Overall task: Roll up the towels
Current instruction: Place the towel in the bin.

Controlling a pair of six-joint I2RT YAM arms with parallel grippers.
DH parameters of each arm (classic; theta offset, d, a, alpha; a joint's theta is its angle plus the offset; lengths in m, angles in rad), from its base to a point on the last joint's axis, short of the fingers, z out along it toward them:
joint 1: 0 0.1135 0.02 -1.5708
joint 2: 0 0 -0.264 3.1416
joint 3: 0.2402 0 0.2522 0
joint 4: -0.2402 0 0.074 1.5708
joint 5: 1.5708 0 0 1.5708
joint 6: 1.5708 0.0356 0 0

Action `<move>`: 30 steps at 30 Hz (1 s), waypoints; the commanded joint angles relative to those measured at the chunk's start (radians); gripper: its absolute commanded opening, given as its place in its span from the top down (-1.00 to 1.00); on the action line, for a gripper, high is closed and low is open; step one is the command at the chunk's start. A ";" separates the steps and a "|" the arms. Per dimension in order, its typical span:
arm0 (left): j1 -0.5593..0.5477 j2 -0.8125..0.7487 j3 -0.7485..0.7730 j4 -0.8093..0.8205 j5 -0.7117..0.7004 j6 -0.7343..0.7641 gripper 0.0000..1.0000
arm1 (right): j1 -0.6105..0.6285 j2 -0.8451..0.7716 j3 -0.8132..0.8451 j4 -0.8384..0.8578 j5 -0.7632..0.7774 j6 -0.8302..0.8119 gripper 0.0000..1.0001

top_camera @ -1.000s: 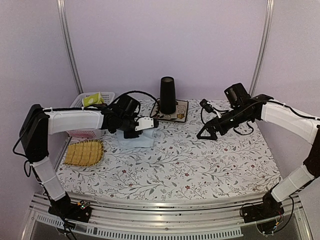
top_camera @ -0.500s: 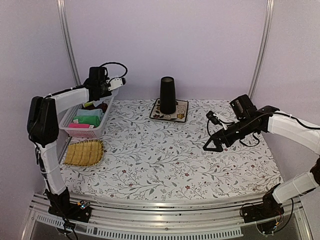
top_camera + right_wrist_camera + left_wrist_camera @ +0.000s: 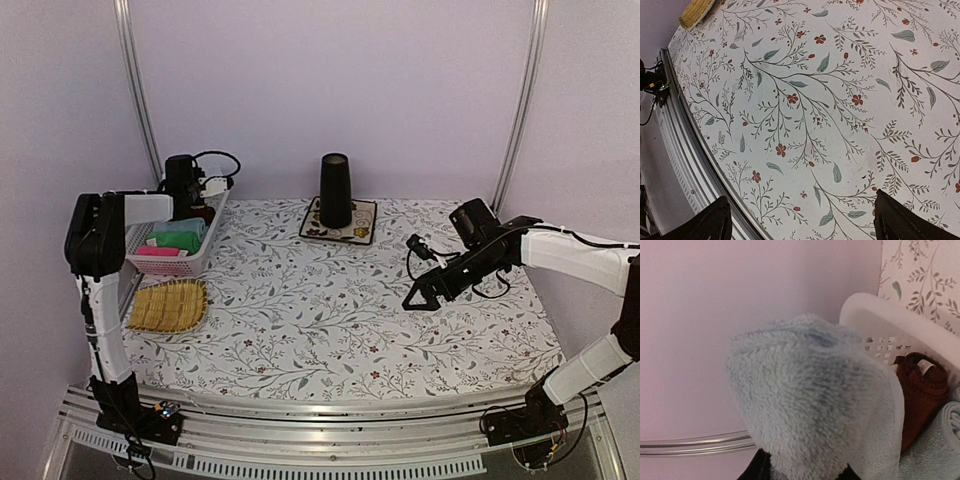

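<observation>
My left gripper point(image 3: 207, 190) is shut on the rolled light blue towel point(image 3: 810, 390), whose fluffy pile fills the left wrist view. It hangs over the back end of the white plastic basket point(image 3: 195, 262), whose rim point(image 3: 875, 315) shows beside the roll. The dark fingertips point(image 3: 757, 471) only just show under the towel. The yellow-green towel is hidden. My right gripper point(image 3: 421, 297) is open and empty, low over the flowered tablecloth at the right; its view shows both fingers point(image 3: 715, 220) wide apart over bare cloth.
The basket holds a brown cloth point(image 3: 920, 390), a teal roll point(image 3: 180, 240) and a pink item point(image 3: 155, 252). A woven yellow straw tray point(image 3: 170, 305) lies in front of it. A black cup point(image 3: 335, 190) stands on a flowered mat point(image 3: 358, 232) at the back.
My left arm has carried the blue towel from the table's left-middle up to the basket at the back left and lowered slightly. My right gripper has shifted only a little.
</observation>
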 commanded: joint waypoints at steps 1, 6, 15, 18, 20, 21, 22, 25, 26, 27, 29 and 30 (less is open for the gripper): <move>-0.018 -0.110 -0.126 -0.052 0.123 -0.015 1.00 | 0.001 0.011 0.050 0.011 -0.008 0.008 -0.98; -0.001 -0.174 -0.148 -0.245 0.167 -0.031 1.00 | 0.001 0.010 0.055 0.001 -0.020 0.012 -0.98; 0.069 -0.245 -0.157 -0.335 0.235 0.025 1.00 | 0.002 0.015 0.058 -0.005 -0.030 0.013 -0.98; 0.093 -0.251 -0.184 -0.363 0.266 0.027 1.00 | 0.002 0.022 0.063 -0.012 -0.032 0.013 -0.98; 0.109 -0.251 -0.230 -0.284 0.248 0.057 1.00 | 0.002 0.025 0.068 -0.016 -0.033 0.015 -0.98; 0.121 -0.241 -0.235 -0.239 0.232 0.067 1.00 | 0.002 0.030 0.072 -0.019 -0.039 0.017 -0.98; 0.130 -0.222 -0.219 -0.209 0.221 0.062 1.00 | 0.002 0.031 0.076 -0.022 -0.044 0.018 -0.98; 0.147 -0.195 -0.153 -0.108 0.237 0.010 1.00 | 0.003 0.038 0.076 -0.025 -0.042 0.023 -0.98; 0.145 -0.162 -0.146 -0.044 0.222 0.037 1.00 | 0.003 0.041 0.075 -0.023 -0.045 0.027 -0.98; 0.142 -0.146 -0.141 -0.008 0.224 0.066 1.00 | 0.003 0.044 0.076 -0.023 -0.049 0.029 -0.98; 0.135 -0.140 -0.111 0.018 0.255 0.090 1.00 | 0.004 0.047 0.077 -0.026 -0.052 0.032 -0.98; 0.135 -0.142 -0.098 0.021 0.274 0.100 1.00 | 0.003 0.050 0.078 -0.027 -0.052 0.032 -0.98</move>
